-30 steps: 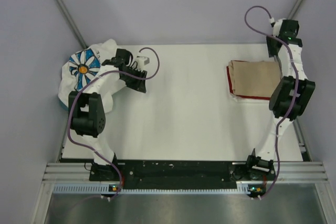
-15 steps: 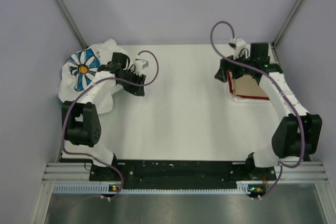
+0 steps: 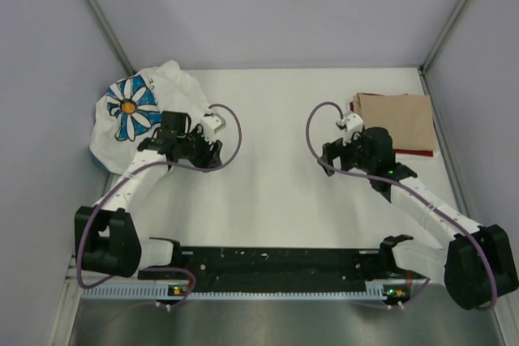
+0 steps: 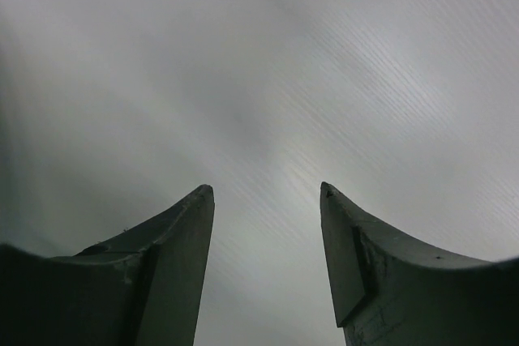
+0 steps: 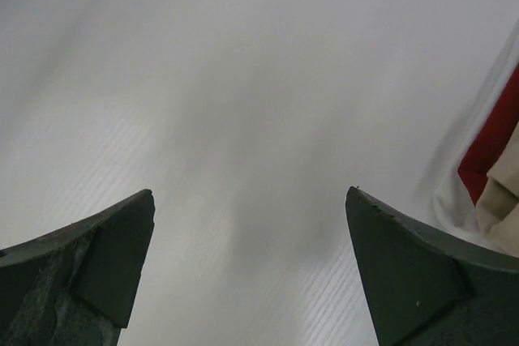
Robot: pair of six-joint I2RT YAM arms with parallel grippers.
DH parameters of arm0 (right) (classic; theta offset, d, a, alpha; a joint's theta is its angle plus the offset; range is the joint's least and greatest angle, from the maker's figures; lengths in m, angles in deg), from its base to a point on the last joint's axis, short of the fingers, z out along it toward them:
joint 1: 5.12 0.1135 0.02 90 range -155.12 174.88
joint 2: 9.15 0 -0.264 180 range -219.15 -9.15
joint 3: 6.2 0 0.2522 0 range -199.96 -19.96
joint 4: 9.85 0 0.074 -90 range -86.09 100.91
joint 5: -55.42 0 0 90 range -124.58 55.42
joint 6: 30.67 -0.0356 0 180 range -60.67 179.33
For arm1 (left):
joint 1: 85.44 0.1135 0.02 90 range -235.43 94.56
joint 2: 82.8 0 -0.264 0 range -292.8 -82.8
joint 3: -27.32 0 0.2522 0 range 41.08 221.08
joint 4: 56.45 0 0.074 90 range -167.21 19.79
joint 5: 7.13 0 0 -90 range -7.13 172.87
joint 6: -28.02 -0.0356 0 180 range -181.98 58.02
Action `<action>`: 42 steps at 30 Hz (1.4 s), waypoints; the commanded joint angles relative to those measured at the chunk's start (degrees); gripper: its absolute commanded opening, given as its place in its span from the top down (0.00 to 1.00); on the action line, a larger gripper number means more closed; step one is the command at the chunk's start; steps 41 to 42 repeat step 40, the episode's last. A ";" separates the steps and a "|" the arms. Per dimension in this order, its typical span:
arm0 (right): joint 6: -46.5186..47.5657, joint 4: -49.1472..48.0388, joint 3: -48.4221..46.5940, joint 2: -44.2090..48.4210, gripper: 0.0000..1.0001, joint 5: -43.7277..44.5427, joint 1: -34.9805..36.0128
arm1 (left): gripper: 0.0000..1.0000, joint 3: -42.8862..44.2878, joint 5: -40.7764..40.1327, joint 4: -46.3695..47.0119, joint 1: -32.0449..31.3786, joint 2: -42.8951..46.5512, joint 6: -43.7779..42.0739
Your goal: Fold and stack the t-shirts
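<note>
The white daisy t-shirt lies crumpled at the table's far left. The tan t-shirt lies folded on the dark red t-shirt at the back right. Only the red one's edges show. My left gripper is open and empty over bare table, just right of the daisy shirt. In the left wrist view the gripper has only table between its fingers. My right gripper is open and empty, left of and nearer than the stack. In the right wrist view the red shirt and tan shirt show at the right edge.
The white table is enclosed by grey walls with metal posts at the back corners. A black rail carrying the arm bases runs along the near edge. Purple cables loop above both wrists.
The right arm swung off the stack, left and toward the near side. The left gripper drew back from the daisy shirt, toward the near side. Both stayed open.
</note>
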 commanded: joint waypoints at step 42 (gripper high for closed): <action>-23.97 -13.85 20.23 22.90 0.01 48.85 0.55 | 0.01 -5.37 6.50 4.11 10.27 6.54 -7.08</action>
